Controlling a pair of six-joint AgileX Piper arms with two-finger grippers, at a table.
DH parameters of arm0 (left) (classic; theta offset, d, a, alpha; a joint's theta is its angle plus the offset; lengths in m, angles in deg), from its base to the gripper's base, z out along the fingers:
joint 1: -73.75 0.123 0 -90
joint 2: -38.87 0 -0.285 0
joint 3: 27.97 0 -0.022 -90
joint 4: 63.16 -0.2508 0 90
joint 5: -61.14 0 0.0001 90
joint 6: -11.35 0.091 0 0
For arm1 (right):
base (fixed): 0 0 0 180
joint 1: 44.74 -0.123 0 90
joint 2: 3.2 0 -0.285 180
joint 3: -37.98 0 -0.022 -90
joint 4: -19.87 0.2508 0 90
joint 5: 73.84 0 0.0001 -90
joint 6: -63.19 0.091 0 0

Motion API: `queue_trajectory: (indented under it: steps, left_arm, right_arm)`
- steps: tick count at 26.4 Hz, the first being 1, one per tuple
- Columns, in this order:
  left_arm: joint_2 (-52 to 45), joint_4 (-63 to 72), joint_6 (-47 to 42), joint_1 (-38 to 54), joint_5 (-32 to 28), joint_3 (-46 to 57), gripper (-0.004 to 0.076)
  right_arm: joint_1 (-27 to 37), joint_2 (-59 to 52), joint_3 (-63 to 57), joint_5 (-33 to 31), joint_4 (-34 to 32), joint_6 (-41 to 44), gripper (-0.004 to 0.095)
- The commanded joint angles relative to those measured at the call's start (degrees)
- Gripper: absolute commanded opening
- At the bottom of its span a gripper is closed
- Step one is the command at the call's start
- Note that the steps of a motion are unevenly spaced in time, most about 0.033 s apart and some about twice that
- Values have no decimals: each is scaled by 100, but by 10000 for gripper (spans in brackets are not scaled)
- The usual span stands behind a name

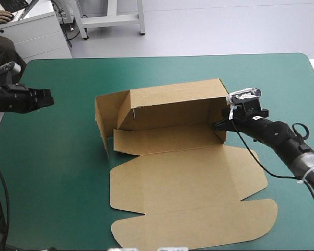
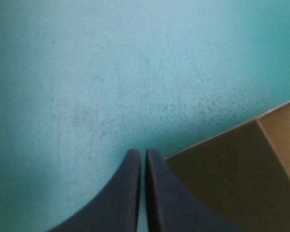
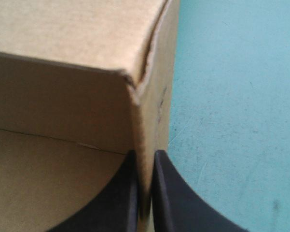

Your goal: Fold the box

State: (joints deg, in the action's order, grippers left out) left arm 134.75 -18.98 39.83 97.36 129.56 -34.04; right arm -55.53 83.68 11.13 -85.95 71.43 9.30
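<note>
High cam: above and behind the robot, tilted forward and down, far enough back to take in the whole table (image 1: pixel 68 198) and the box (image 1: pixel 183 172). Left wrist cam: looks along the left gripper (image 2: pixel 140 155), well above the teal-green cover (image 2: pixel 111 72). One box corner shows ahead of the claw, off to one side. Right wrist cam: looks along the right gripper (image 3: pixel 142 159), very close, box wall between its fingers (image 3: pixel 178 203), cover beside it. All three views share the box.
</note>
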Motion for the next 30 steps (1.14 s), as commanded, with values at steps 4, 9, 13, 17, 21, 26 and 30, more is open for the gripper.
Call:
queue_trajectory:
  steps: [4, 9, 13, 17, 21, 26, 30]
  left_arm:
    - [-978, 326, 393, 392, -637, 1234, -10]
    - [-1514, 678, 371, 392, -2272, 2008, -10]
    - [-1673, 726, 371, 392, -2313, 2210, -10]
    - [-1845, 740, 556, 392, -2863, 2606, -10]
    - [-2017, 807, 580, 401, -3320, 3016, -10]
    - [-2017, 882, 620, 401, -3087, 3095, -10]
    - [-2017, 882, 654, 401, -3099, 3184, -10]
  right_arm:
    - [26, -96, 178, -396, 62, 272, -17]
    - [26, 1, 188, -611, -118, 758, -17]
    - [26, 40, 256, -673, -243, 1067, -16]
    - [35, 57, 446, -821, -625, 1355, -17]
    - [48, 57, 853, -1652, -1734, 2329, -17]
    - [48, 57, 1522, -2530, -2715, 3581, -16]
    - [48, 57, 1991, -3307, -3337, 4415, -16]
